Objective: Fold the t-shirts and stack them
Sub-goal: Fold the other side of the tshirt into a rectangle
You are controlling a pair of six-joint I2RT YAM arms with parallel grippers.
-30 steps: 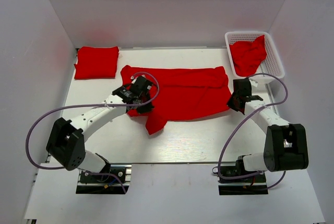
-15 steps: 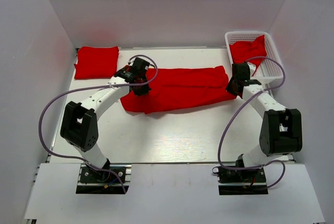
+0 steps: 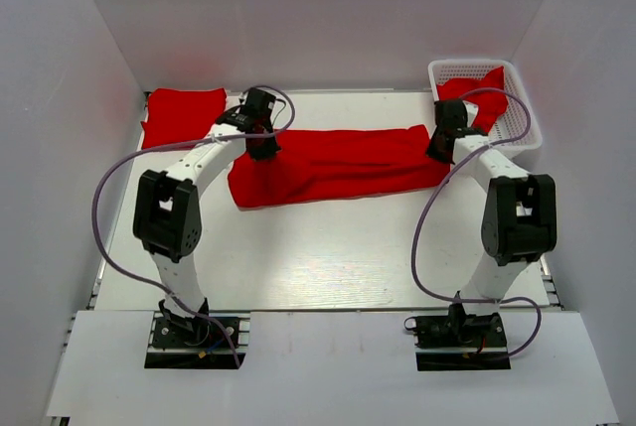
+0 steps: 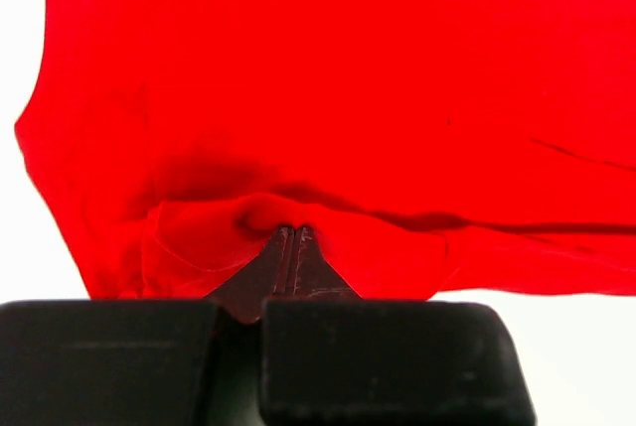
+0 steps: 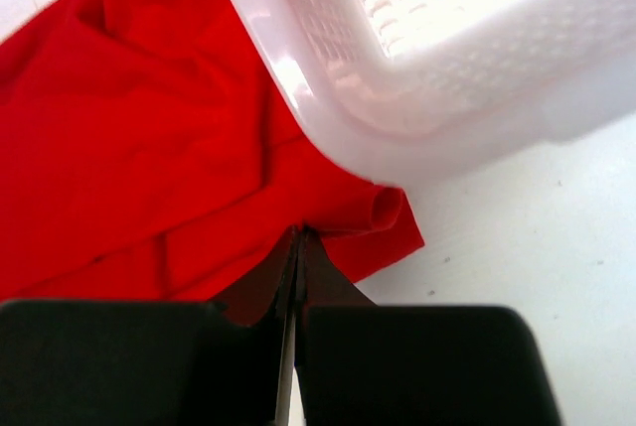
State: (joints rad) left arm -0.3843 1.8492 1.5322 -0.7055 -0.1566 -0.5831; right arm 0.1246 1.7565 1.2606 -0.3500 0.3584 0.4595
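Observation:
A red t-shirt (image 3: 333, 166) lies across the middle of the table, folded lengthwise into a long band. My left gripper (image 3: 260, 138) is shut on its far left edge; the wrist view shows the cloth (image 4: 328, 118) pinched between the closed jaws (image 4: 290, 232). My right gripper (image 3: 438, 145) is shut on the band's far right edge, pinching the cloth (image 5: 149, 168) at the jaws (image 5: 299, 232), close beside the basket. A folded red t-shirt (image 3: 182, 116) lies at the back left. Another red t-shirt (image 3: 477, 93) lies crumpled in the basket.
The white mesh basket (image 3: 522, 128) stands at the back right; its corner (image 5: 397, 118) is just beyond my right gripper. White walls enclose the table on three sides.
Both grippers have carried the shirt's near edge away from the arms to the far edge, folding the spread shirt into a narrow band. Both arms now reach further back.

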